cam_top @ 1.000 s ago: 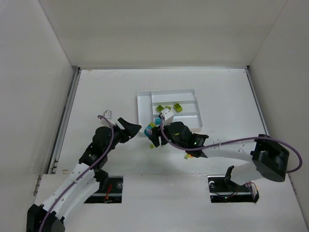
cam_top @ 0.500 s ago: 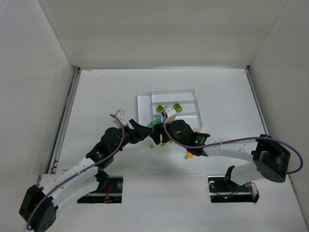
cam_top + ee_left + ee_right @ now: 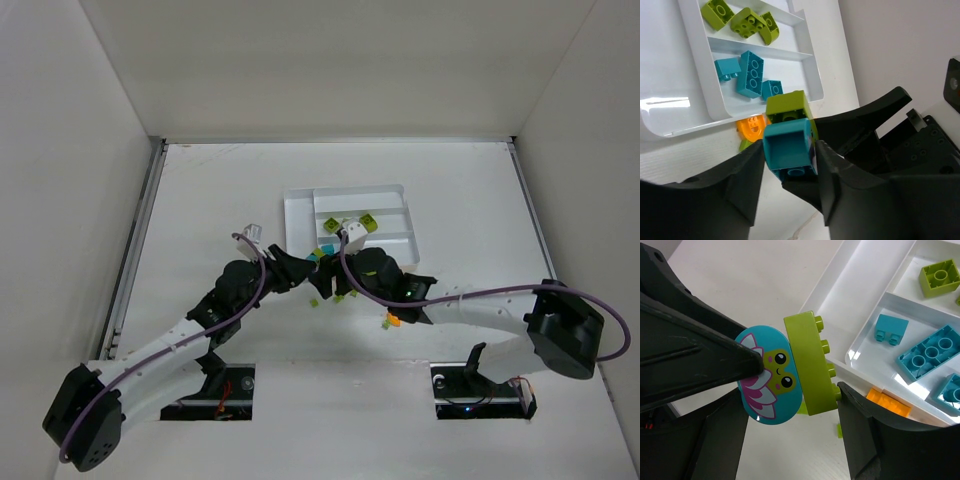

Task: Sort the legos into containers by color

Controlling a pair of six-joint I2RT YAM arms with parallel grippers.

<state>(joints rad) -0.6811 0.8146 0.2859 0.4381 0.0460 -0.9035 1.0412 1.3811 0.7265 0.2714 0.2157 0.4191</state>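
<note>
A teal-blue brick (image 3: 788,145) with a frog picture (image 3: 767,377) is stuck to a lime green brick (image 3: 810,365). The pair hangs above the table just in front of the white tray (image 3: 350,189). My left gripper (image 3: 789,160) is shut on the teal brick. My right gripper (image 3: 790,410) holds the same pair, one finger (image 3: 857,410) against the green brick's studs. In the top view both grippers meet at the pair (image 3: 318,262). The tray holds lime green bricks (image 3: 747,22) in one long section and teal bricks (image 3: 750,72) in the one beside it.
An orange brick (image 3: 752,127) lies on the table against the tray's near edge, also seen in the right wrist view (image 3: 887,400). Loose lime green pieces (image 3: 318,298) lie under the grippers. The tray's narrow section (image 3: 670,75) is bare. White walls enclose the table.
My left arm has swung right to the right gripper and its jaws now sit on the teal brick. The right arm has barely moved.
</note>
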